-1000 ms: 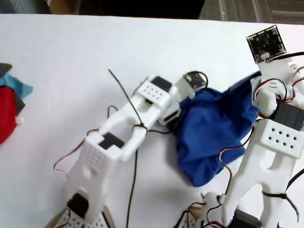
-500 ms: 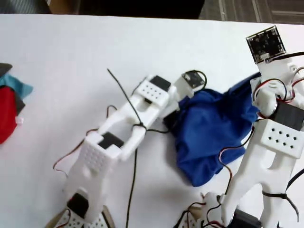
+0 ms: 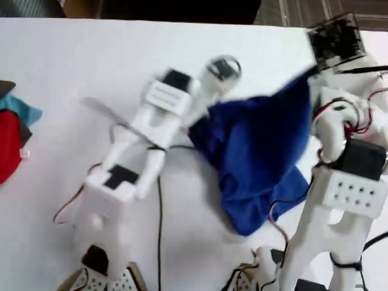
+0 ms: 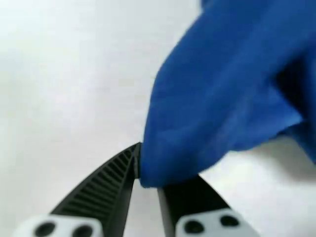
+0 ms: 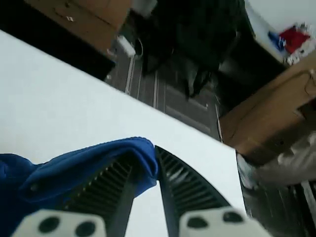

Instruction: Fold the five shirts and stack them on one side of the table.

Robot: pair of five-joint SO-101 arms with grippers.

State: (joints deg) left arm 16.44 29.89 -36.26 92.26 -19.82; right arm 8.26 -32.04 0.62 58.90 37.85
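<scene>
- Hanging between two white robot arms, a crumpled royal-blue cloth shirt (image 3: 260,139) is held in a bunched mass over the right half of the white counter (image 3: 91,54). Its lower folds sit bunched on the counter near the right arm's base.
- The left pincer (image 4: 148,170) is closed almost fully. Its two black ribbed fingers nip a fold at the shirt's edge, on the side towards the middle of the counter.
- The right pincer (image 5: 150,160) is also closed to a narrow gap. A corner of the shirt is clamped between its fingers and drapes over one of them, up by the far right edge of the counter.
- At the counter's left edge, well apart from both arms, lies a small pile of cloth: a red piece (image 3: 9,145) with a teal piece (image 3: 21,109) and a dark grey scrap beside it.
</scene>
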